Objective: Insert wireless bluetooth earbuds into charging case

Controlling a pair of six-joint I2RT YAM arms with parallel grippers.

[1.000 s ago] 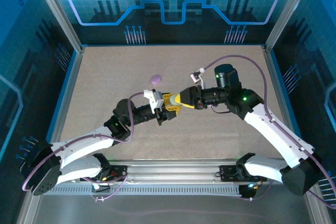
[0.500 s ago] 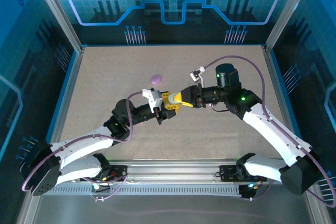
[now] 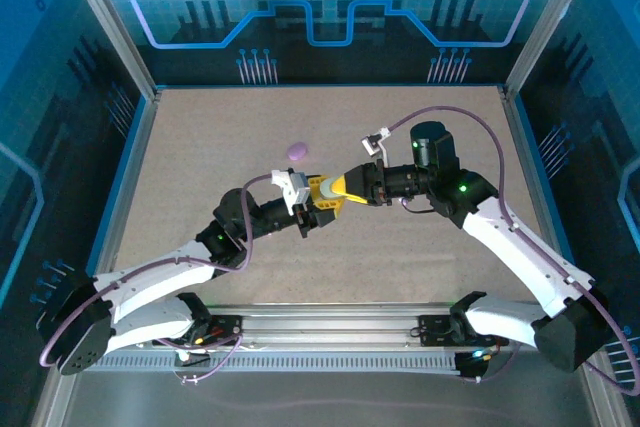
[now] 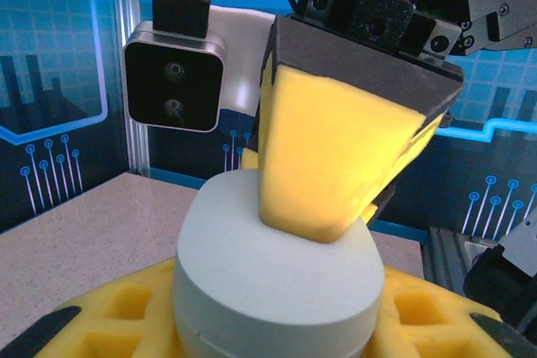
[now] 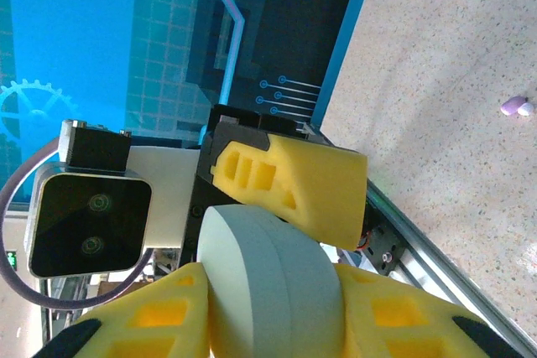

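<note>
**Mint Charging Case (image 4: pixel 277 282) Gripped Two Ways**

From above, the left hand (image 3: pixel 318 203) and right hand (image 3: pixel 338 189) are pictured tip to tip above the tabletop (image 3: pixel 200 147), a small purple object (image 3: pixel 297 150) lying just beyond. At the left wrist, the case is clamped between that hand's yellow pads (image 4: pixel 109 329), a right-hand pad pressed onto its top. At the right wrist, it is likewise pinched between the right hand's pads, the purple object well apart.

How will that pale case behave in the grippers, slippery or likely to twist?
The case looks smooth and rounded, so it will probably slip or pivot if either grip loosens. It seems hard-shelled, unlikely to flex. The left gripper and right gripper pinch it with yellow pads, which should help.
</note>
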